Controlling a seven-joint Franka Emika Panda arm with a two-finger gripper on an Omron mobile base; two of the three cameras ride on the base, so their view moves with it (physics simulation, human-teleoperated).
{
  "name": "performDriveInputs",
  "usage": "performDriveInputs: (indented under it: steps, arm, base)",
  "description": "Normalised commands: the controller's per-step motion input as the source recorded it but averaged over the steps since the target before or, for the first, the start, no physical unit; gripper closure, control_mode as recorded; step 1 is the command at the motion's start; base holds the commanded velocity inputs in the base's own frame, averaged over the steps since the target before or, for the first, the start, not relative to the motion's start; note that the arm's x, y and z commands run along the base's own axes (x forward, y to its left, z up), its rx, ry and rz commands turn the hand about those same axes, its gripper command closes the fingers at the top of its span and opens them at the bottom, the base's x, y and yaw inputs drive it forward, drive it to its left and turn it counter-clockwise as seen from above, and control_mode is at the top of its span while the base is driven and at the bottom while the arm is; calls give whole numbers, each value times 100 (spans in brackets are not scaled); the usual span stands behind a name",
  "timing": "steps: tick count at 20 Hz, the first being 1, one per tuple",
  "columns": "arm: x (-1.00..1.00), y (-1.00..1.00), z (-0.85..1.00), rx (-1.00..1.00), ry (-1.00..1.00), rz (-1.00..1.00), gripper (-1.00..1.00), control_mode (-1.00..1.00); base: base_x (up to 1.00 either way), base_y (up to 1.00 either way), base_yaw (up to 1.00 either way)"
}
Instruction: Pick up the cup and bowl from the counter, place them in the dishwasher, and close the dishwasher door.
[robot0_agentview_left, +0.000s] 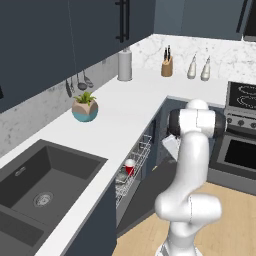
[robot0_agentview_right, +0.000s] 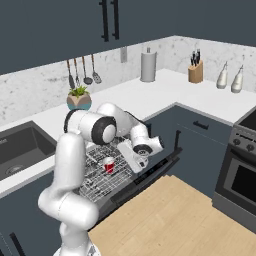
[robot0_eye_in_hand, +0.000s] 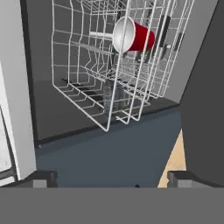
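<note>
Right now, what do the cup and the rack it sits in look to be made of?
The cup looks like plastic: smooth red outside, plain white rim and inside, no glaze shine, though a render leaves that open. The rack of the dishwasher reads as white coated metal wire, a thin open grid you can see through.

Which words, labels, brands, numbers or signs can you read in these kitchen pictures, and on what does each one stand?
None can be read: the cup, the dishwasher door, the counter, the paper-towel roll and the two bottles bear no print. The oven knobs are too small to show any marks.
</note>
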Motion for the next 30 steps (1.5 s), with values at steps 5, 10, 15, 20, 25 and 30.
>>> performDriveInputs:
  steps: [5, 10, 15, 20, 25, 30]
  arm:
    - [-100, -64, 62, 19, 0, 0, -100, -100]
    - [-97, -88, -11, 25, 12, 0, -100, -100]
    - [-85, -80, -94, 30, 2, 0, -100, -100]
    - [-47, -32, -100, 25, 0, -1, -100, -100]
    - [15, 0, -100, 28, -1, -1, -100, -100]
    - [66, 26, -100, 26, 0, -9, -100, -100]
  base:
    - [0, 0, 0]
    - [0, 0, 0]
    - [0, 0, 0]
    - [0, 0, 0]
    - [0, 0, 0]
    - [0, 0, 0]
